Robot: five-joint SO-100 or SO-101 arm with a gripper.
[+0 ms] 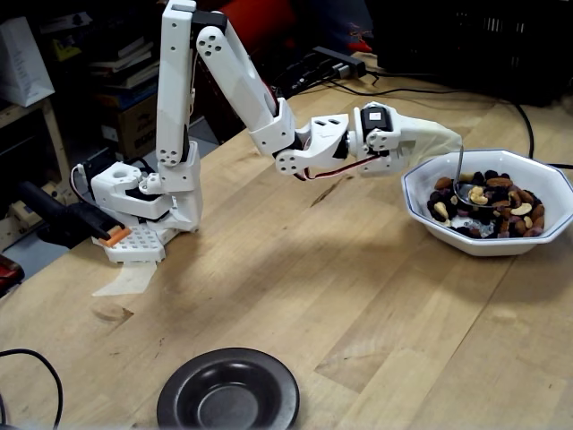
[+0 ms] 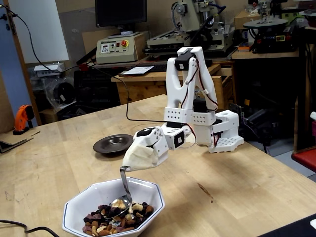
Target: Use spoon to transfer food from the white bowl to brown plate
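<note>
Spoon [image 1: 466,184] hangs below the cloth-wrapped gripper [image 1: 448,143], pinched at its slim handle top, its tip in the food [image 1: 488,206] inside the white bowl [image 1: 421,210]. Loose nuts will likely roll off; keep it level.

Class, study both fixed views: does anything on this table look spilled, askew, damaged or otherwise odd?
Nothing is spilled: the food all sits inside the white bowl, and the brown plate is empty and upright. One oddity: the pincer is wrapped in pale cloth, so its fingers are hidden; the spoon hangs from that wrap into the bowl.
</note>
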